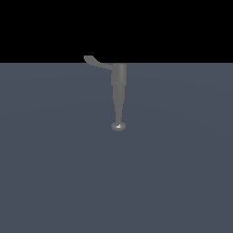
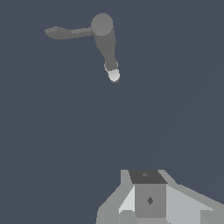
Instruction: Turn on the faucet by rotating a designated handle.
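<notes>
The faucet is dull grey, with a cylindrical body that narrows into a long spout ending in a rounded knob. Its handle, a thin curved lever with a flattened tip, sticks out from the body toward the exterior view's left. The wrist view looks down on the faucet, the handle and the bright knob. My gripper shows only in the wrist view. It is well away from the faucet, and its fingers form one block with no gap and nothing held. No arm appears in the exterior view.
A flat blue-grey floor spreads around the faucet on all sides. Beyond its far edge the background is black. No other objects are in view.
</notes>
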Action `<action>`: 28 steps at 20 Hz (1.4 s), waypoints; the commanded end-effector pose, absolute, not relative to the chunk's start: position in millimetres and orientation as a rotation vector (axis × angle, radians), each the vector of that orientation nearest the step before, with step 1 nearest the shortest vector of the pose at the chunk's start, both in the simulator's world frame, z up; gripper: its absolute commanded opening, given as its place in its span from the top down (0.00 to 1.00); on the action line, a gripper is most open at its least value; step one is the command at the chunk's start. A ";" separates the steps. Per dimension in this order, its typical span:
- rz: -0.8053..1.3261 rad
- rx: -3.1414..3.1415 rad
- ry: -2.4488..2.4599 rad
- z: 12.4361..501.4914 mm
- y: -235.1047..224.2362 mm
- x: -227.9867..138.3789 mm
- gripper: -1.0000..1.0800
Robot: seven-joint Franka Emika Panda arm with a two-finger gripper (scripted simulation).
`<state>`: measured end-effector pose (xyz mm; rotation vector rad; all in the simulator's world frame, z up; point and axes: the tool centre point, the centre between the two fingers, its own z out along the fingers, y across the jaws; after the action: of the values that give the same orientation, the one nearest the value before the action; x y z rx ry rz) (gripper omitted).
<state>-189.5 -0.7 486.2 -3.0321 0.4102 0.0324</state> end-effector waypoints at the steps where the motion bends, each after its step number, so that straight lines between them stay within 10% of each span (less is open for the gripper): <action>1: 0.042 -3.008 0.497 484.0 1.3 -174.3 1.00; 28: 0.130 -2.668 1.459 416.4 35.4 -10.9 1.00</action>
<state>-19.7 32.6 422.1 -2.6927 1.4046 0.1286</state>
